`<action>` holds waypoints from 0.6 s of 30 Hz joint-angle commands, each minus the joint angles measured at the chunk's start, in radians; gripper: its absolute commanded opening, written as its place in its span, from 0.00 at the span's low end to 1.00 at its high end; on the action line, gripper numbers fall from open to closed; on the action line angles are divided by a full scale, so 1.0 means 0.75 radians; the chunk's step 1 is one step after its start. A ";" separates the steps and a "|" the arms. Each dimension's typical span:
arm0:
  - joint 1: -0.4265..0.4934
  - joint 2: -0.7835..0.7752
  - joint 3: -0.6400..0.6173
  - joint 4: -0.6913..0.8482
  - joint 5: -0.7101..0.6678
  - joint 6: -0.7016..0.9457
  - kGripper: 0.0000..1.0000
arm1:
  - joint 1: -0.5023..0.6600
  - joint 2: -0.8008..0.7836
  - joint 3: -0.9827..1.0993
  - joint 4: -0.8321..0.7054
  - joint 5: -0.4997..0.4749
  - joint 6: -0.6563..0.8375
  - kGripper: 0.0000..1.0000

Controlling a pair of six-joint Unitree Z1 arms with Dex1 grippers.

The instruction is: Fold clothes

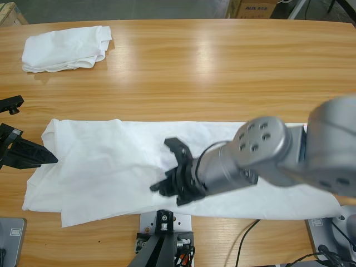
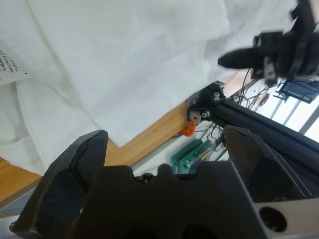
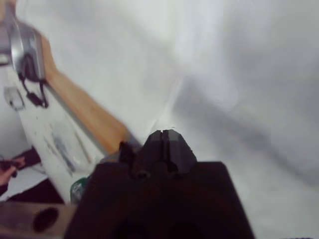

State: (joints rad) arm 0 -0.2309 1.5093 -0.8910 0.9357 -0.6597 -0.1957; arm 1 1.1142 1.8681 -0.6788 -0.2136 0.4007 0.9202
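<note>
Spread T-shirt [image 1: 111, 167] lying flat along the near edge of the tabletop [image 1: 222, 72]. Left gripper [image 1: 47, 157] at the shirt's left edge, fingers [image 2: 70, 184] parted and empty. Folded white bundle [image 1: 67, 49] well beyond the shirt, toward the far left corner. Right gripper [image 1: 172, 167] over the shirt's middle, fingers closed, holding nothing.

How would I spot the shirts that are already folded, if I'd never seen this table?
Start at the long wooden table and look to its far left corner. There lies the folded bundle, small and compact. Unlike the T-shirt spread flat along the near edge, no gripper is near it.
</note>
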 commanded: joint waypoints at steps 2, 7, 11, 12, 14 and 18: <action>-0.023 0.014 0.027 -0.024 0.021 0.015 0.91 | 0.050 -0.315 0.012 0.241 -0.219 -0.068 0.00; -0.097 0.019 0.033 -0.065 0.021 0.065 0.94 | 0.033 -0.516 -0.124 0.406 -0.295 -0.149 0.94; -0.172 0.027 0.056 -0.165 0.059 0.048 0.99 | -0.139 -0.328 -0.130 0.272 -0.043 -0.146 0.98; -0.177 0.025 0.068 -0.210 0.080 0.034 0.99 | -0.178 -0.274 -0.130 0.215 0.013 -0.139 0.98; -0.177 0.031 0.077 -0.287 0.088 -0.036 0.99 | -0.247 -0.166 -0.132 0.095 0.118 -0.113 0.97; -0.177 0.023 0.073 -0.352 0.092 -0.207 0.99 | -0.331 0.047 -0.141 -0.069 0.272 -0.080 0.95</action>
State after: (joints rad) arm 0 -0.3517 1.5093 -0.8664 0.7675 -0.6157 -0.2010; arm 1 0.9671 1.6455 -0.7846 -0.0958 0.4388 0.8288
